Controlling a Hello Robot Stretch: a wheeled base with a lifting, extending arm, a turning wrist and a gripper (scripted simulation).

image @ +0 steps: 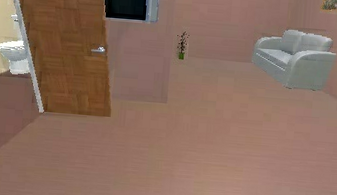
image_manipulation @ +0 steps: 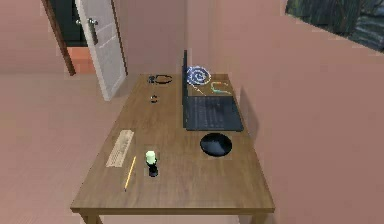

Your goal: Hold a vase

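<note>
Vase: none could be named for sure. The likeliest was a small dark thing with a pale green top (image_manipulation: 152, 165) on the bench (image_manipulation: 195, 188), at 7 o'clock from the laptop (image_manipulation: 210, 108), just beside a pencil (image_manipulation: 130, 173). The step in hand looked like approach; next, the arm should reach toward it. I could not tell the pincer's state.

The hand's pose cannot be told.
</note>
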